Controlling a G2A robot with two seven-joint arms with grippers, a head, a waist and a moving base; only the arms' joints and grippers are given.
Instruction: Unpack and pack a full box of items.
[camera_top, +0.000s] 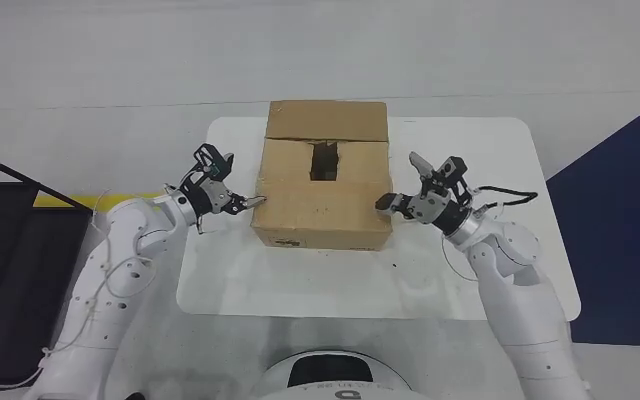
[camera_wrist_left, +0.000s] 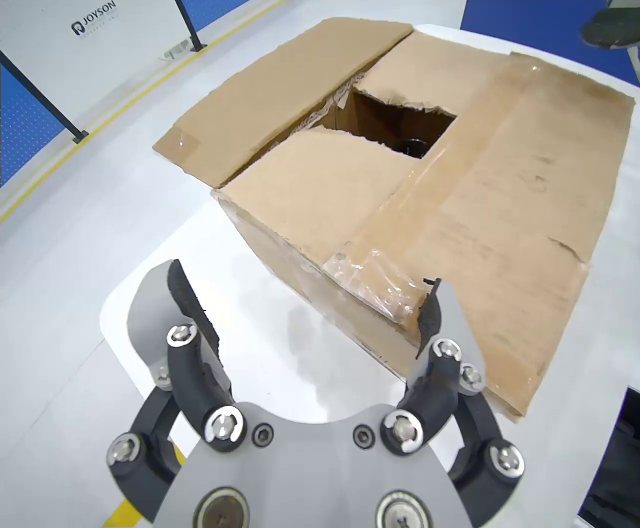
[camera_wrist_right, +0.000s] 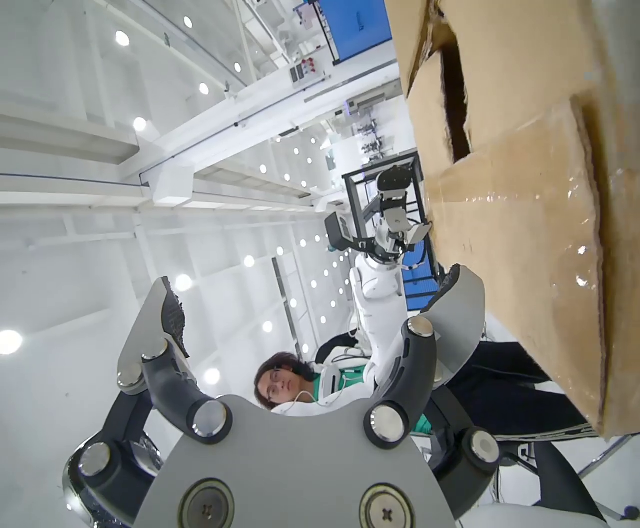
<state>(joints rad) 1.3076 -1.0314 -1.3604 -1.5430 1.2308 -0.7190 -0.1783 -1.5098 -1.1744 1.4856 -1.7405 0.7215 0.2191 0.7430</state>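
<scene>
Where the top view looks down, the box (camera_top: 320, 190) sits at the far middle of the white surface (camera_top: 480, 285). Its far flap is folded open, and a dark hole (camera_top: 324, 160) is torn through the top. My left jaws stand spread at the box's left side and my right jaws stand spread at its right side, each just beside the cardboard. Contact cannot be settled from above.

From the left wrist view, the left jaws are wide apart with nothing between them. One black pad (camera_wrist_left: 431, 310) sits at the top edge of the box's side and appears to touch it. The other pad (camera_wrist_left: 187, 295) hangs over bare surface. Crinkled clear tape (camera_wrist_left: 380, 285) comes over the box edge at that pad. This view also shows ragged cardboard round the hole and a dark round object (camera_wrist_left: 411, 148) inside, too shadowed to identify.

From the right wrist view, the right jaws are likewise spread and empty. One finger (camera_wrist_right: 460, 300) is close beside the box wall, and its own bulk hides whether it touches. The box runs off the frame edge here, and its contents are hidden. My left arm (camera_wrist_right: 385, 260) shows beyond the box's far edge.
</scene>
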